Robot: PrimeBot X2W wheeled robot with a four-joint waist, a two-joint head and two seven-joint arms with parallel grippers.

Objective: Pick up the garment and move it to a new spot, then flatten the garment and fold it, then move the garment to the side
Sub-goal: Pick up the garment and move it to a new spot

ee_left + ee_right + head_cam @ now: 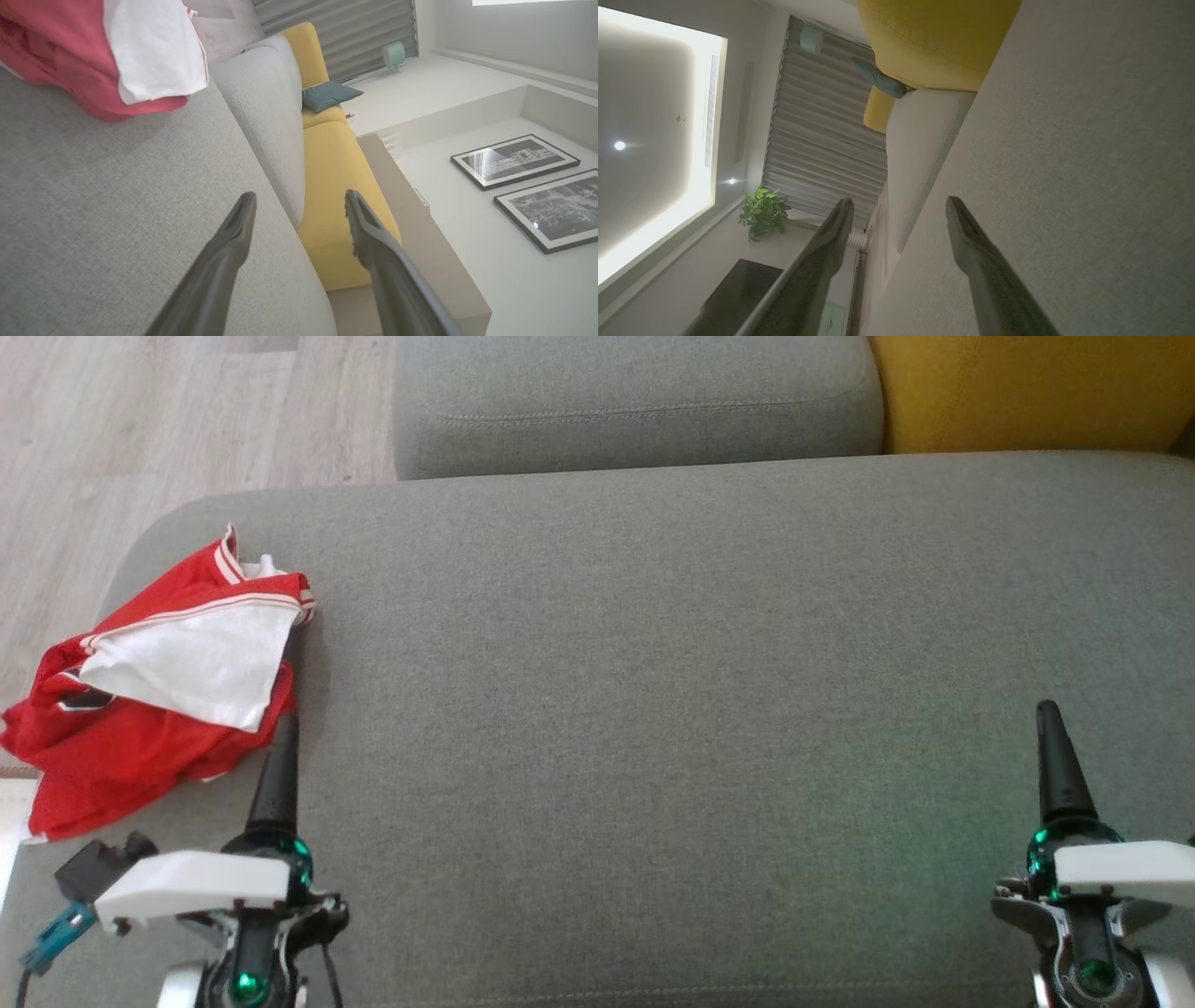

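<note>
Two pairs of jaws stand wide, with nothing between them. Our left gripper (300, 198) hangs over the grey seat cushion (653, 644). It points up the head view, and its tip is just beside the lower right edge of the garment (159, 709); we cannot tell whether it touches the cloth. Our right gripper (899, 203) sits well apart, near the cushion's right end, over bare fabric. The garment is red with a white panel and striped trim, and it lies crumpled at the cushion's left end, close to the edge. Beyond the seat are a grey back cushion (635, 401) and a yellow cushion (1027, 392), with wooden floor (140, 429) to the left.
</note>
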